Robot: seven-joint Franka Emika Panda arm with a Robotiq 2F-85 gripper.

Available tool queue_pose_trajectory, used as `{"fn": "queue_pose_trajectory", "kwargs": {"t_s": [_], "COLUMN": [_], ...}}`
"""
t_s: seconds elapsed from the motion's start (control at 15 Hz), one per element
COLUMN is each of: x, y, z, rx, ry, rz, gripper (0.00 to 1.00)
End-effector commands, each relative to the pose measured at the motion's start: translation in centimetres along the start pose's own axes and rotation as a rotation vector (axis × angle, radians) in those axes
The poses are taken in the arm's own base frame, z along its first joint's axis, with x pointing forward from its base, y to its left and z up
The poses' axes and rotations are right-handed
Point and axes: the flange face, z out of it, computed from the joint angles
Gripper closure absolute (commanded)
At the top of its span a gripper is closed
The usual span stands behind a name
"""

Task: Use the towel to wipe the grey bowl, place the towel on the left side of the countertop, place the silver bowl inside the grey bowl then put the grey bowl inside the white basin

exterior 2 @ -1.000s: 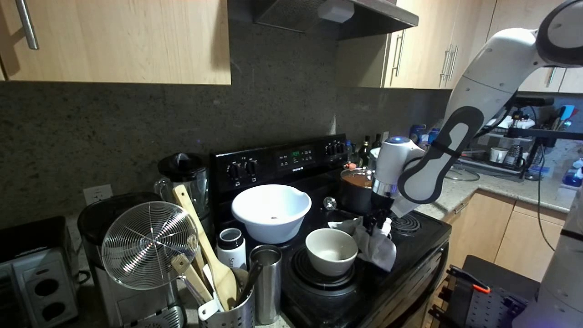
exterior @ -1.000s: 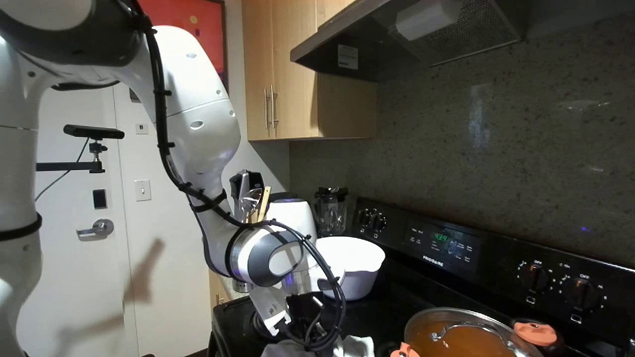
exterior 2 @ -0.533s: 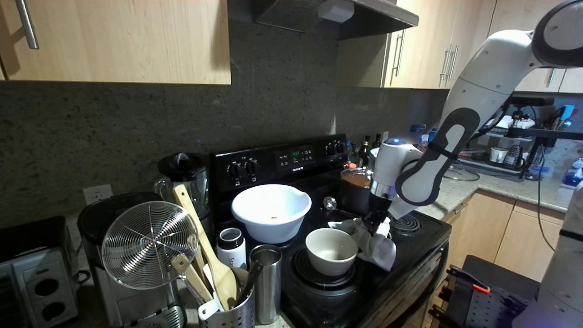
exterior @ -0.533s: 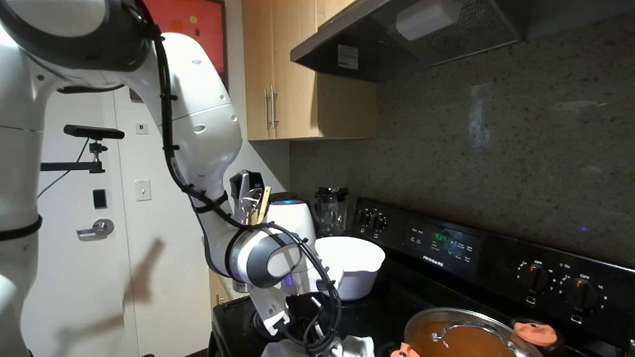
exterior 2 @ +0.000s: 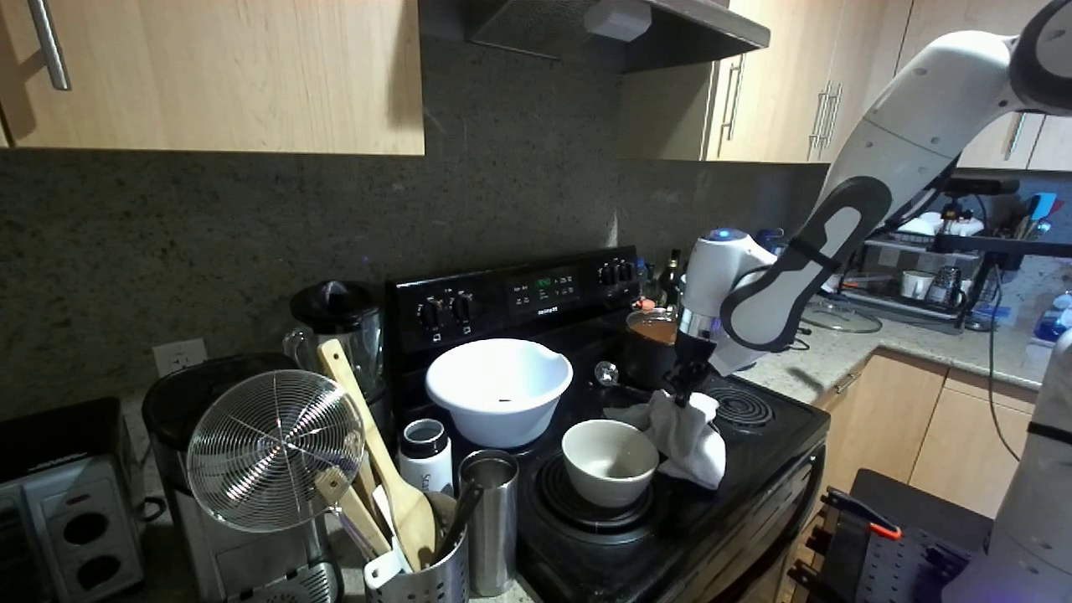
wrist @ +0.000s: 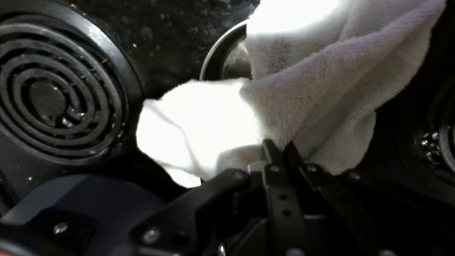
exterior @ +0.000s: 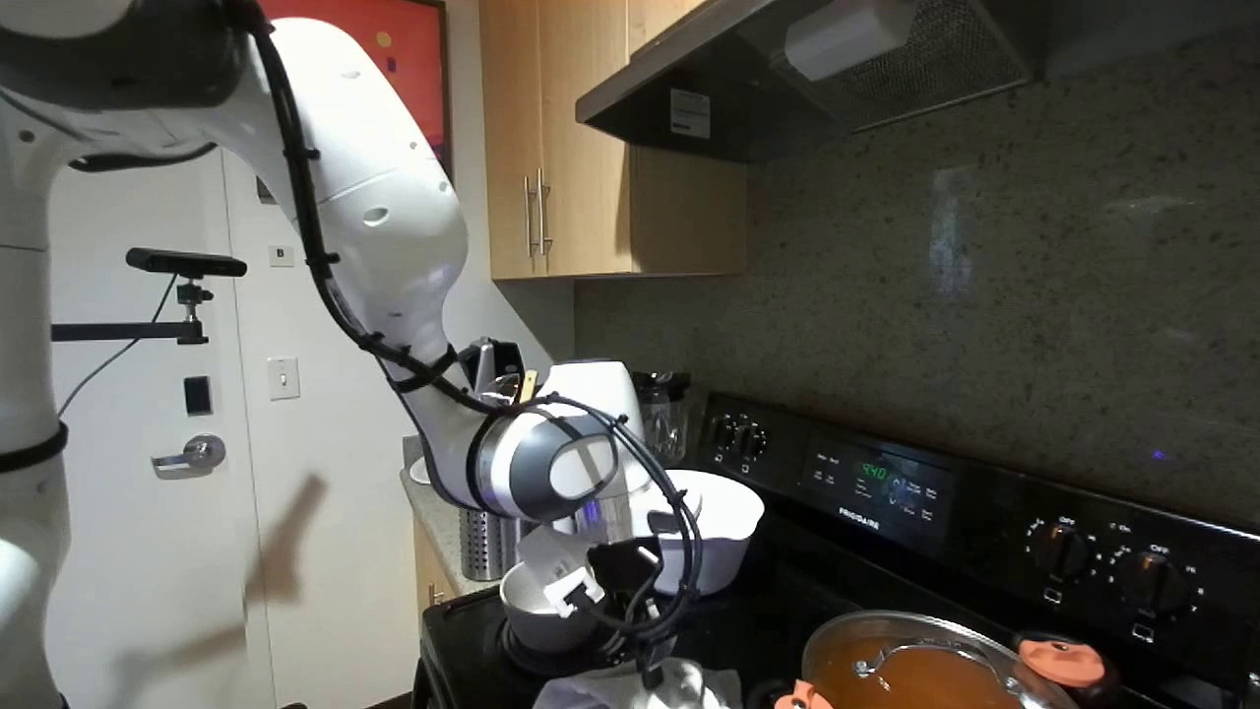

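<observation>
So the jaws on this gripper (wrist: pixel 279 145) are closed down to a sliver, with a pinch of the white towel (exterior 2: pixel 691 440) clamped in there. It bunches up right under the jaws and hangs in loose folds; tbh I can't tell if the lower edge actually touches the surface (exterior 2: pixel 578 569). The wrist view also has a curved metal rim (wrist: pixel 231 58) poking out from behind the towel, a bit past the jaws, no idea what it belongs to. Nearest neighbour is the grey bowl (exterior 2: pixel 610 465): in an exterior view it's sitting upright on a coil burner (exterior 2: pixel 557 500), lower and left of the jaws, just beside the cloth (touching or not, can't say). Right of the jaws there you get a second burner (exterior 2: pixel 744 408) with bare coils, and a dark pot (exterior 2: pixel 649 362) sits close behind them, orange-brown stuff showing through its glass lid (exterior: pixel 915 675). The white basin (exterior 2: pixel 500 394) is well off to the left of the jaws, past the bowl. Further out that way: a white bottle (exterior 2: pixel 425 469), a steel tumbler (exterior 2: pixel 494 523) and a wire strainer (exterior 2: pixel 276 452).
</observation>
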Motion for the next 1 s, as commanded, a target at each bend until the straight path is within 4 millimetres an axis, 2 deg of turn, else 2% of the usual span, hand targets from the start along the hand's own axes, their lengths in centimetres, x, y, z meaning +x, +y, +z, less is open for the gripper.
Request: {"fn": "queue_pose_trajectory", "kwargs": {"t_s": [0.0,0.13,0.33,0.47,0.53,0.6,0.73,0.93], "x": [0.7,0.3,-1.6,-2.8,-3.4,-3.9,-4.9,-5.5], "y": [-1.2,-3.4,-8.2,-10.9,-12.3,-13.3,-15.3,-17.0], "z": [-8.1,-12.0,-18.2,-21.6,-22.8,-23.6,-23.8,-21.5], "rx": [-0.020,0.003,0.129,0.208,0.240,0.252,0.273,0.249], "ry": [0.027,0.037,0.025,0.007,0.000,-0.004,0.015,0.081], "rz": [-0.035,-0.105,-0.252,-0.336,-0.366,-0.393,-0.440,-0.467], "gripper": [0.95,0.94,0.94,0.94,0.95,0.94,0.94,0.94]}}
